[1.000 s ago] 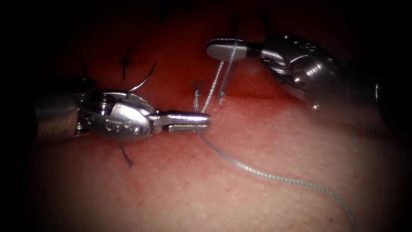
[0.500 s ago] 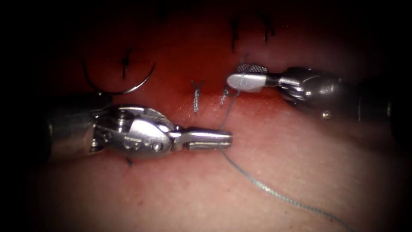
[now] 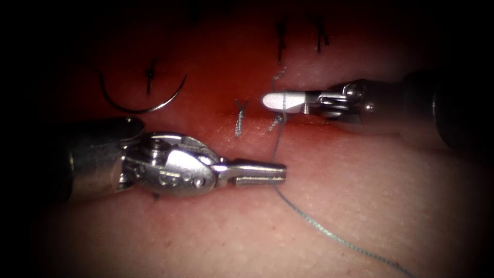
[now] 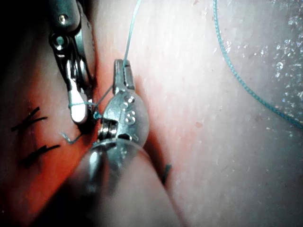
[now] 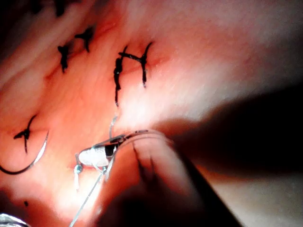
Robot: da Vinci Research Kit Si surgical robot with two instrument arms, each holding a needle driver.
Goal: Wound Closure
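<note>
My left tool (image 3: 282, 174) lies just below the cut, jaws shut on the thread (image 3: 329, 234), which trails away to the lower right over the tissue (image 3: 360, 180). From those jaws the thread rises to my right tool (image 3: 265, 99), whose jaws it loops round above a pale stitch (image 3: 275, 122); a short tail sticks up beyond them. The curved needle (image 3: 144, 105) lies free on the tissue at the far left, held by neither tool. In the left wrist view the left tool (image 4: 121, 71) holds the thread (image 4: 133, 23) beside the right tool (image 4: 79, 111). The right wrist view shows the right tool (image 5: 84, 156) and the needle (image 5: 28, 163).
A second pale stitch (image 3: 239, 118) sits left of the one under the right tool. Dark finished stitches (image 3: 280, 38) cross the cut further back, and another (image 3: 150, 76) lies inside the needle's curve. Red fluid stains the tissue along the cut.
The right tool has come down and left, close to the tissue, and its jaws have shut. The left tool has moved right and down, and the raised thread loop has drawn short.
</note>
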